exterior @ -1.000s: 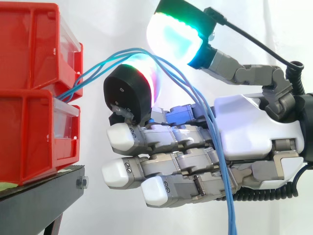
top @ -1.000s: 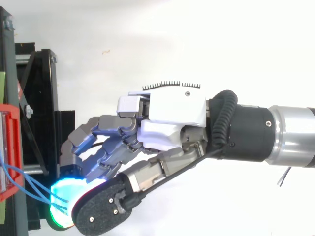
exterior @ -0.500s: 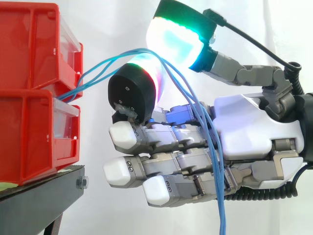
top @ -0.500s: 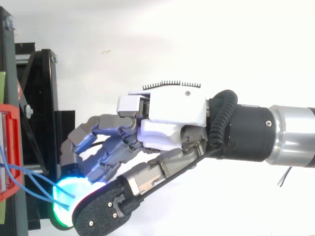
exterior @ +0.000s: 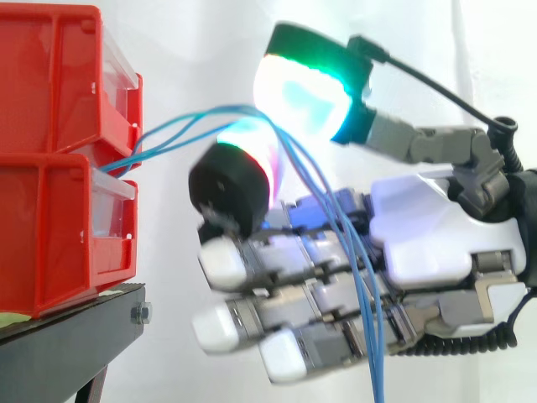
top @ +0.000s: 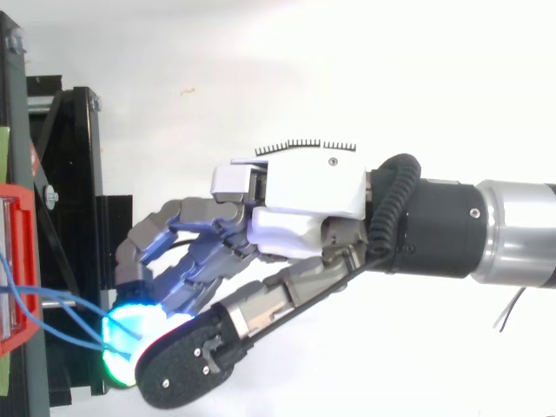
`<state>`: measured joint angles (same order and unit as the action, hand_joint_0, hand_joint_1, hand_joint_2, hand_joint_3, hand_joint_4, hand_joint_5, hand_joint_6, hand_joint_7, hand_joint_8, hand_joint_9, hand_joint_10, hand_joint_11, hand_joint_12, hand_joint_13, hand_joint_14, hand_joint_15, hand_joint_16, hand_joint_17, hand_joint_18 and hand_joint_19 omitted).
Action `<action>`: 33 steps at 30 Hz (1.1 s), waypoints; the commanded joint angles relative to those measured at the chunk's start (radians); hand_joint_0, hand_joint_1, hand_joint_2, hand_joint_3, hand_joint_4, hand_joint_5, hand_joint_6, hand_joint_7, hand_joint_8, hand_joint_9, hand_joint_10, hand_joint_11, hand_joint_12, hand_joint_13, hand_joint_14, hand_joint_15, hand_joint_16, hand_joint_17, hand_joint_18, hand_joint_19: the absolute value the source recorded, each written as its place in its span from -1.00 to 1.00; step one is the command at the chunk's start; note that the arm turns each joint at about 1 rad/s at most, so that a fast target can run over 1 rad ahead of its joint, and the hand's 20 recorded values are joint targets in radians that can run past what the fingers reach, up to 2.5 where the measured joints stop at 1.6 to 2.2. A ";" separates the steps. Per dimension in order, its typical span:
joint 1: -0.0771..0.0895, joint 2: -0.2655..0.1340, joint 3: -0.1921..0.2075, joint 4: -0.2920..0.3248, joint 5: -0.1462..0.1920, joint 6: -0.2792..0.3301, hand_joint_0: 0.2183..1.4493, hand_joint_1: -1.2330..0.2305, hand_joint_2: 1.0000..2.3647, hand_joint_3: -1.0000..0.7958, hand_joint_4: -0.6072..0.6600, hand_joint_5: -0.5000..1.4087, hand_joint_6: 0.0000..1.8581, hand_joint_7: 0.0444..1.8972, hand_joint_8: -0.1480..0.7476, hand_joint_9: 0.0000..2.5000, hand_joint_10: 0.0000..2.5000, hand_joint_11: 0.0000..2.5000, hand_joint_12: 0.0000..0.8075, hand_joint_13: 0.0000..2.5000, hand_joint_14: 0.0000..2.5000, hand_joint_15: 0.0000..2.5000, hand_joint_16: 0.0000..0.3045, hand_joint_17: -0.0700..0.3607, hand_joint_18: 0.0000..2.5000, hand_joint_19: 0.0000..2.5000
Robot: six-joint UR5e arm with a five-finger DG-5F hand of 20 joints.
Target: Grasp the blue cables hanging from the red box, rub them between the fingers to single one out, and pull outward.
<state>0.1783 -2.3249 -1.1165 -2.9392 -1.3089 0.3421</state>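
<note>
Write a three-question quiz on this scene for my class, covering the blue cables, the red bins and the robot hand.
1. True or false: the thin blue cables touch nothing but the stacked red plastic bins.
2. Multiple choice: where does the grey and white robot hand hold the cables? A. between two glowing fingertip pads; B. wrapped round its wrist; C. flat under its palm.
3. Fill in: the cables leave the bins, arch over a finger and then hang ____ across the hand.
Key: 1 false; 2 A; 3 down.
</note>
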 commanded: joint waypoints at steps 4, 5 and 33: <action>-0.010 0.001 0.001 -0.074 -0.001 -0.080 -0.28 -0.46 -0.98 -0.27 0.16 -0.59 -0.06 -0.08 0.16 -0.28 -0.99 -0.69 -0.07 -0.49 -0.99 -0.81 -0.69 -0.18 -0.43 -0.75; -0.013 0.002 0.001 -0.084 -0.006 -0.087 -0.27 -0.46 -0.99 -0.27 0.16 -0.59 -0.06 -0.08 0.15 -0.28 -0.99 -0.69 -0.07 -0.49 -0.99 -0.81 -0.69 -0.18 -0.43 -0.75; -0.019 0.042 0.001 -0.097 -0.012 -0.195 -0.28 -0.43 -0.99 -0.31 0.18 -0.60 -0.05 -0.11 0.18 -0.12 -0.99 -0.41 -0.07 -0.45 -0.99 -0.78 -0.69 -0.19 -0.43 -0.75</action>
<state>0.1594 -2.2825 -1.1152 -3.0356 -1.3209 0.1464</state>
